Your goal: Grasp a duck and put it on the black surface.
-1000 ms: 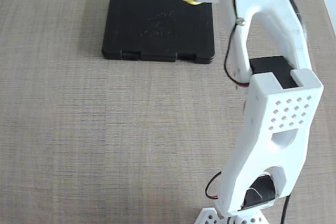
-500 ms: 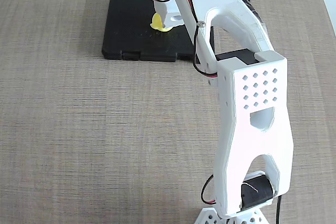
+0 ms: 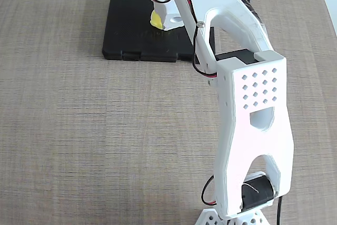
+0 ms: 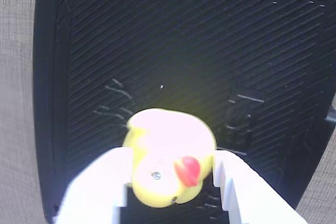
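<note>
Your fixed view was evenly lit and pretty sharp, soft daylight feel, only faint shadows on the bench (image 3: 79, 130) and no real glare. Your wrist view was rougher: the duck (image 4: 168, 156) was blown out pale on top and soft, the pincer (image 4: 169, 182) fingers were overexposed and blurry, and the black surface (image 4: 173, 40) stayed dim.
</note>
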Tool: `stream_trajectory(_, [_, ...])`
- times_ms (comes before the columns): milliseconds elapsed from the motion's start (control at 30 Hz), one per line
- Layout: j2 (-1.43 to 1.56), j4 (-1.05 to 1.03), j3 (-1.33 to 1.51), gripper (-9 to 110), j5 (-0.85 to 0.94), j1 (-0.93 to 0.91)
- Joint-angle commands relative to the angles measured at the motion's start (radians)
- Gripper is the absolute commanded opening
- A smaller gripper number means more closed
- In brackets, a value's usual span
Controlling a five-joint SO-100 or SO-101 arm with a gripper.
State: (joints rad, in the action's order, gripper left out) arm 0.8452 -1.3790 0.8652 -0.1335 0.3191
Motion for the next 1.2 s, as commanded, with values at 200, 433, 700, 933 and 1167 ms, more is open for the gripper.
stream_trajectory(200, [0.175,-0.002,-0.028,33,-0.006,-0.034])
stream_trajectory(433, [0.601,-0.008,0.104,33,0.006,-0.199])
stream_trajectory(700, [1.062,0.017,0.669,16,0.009,-0.362])
stream_trajectory(933, [1.499,0.130,1.244,0,0.009,-0.387])
stream_trajectory(1167, [1.979,0.296,1.746,2,0.009,-0.380])
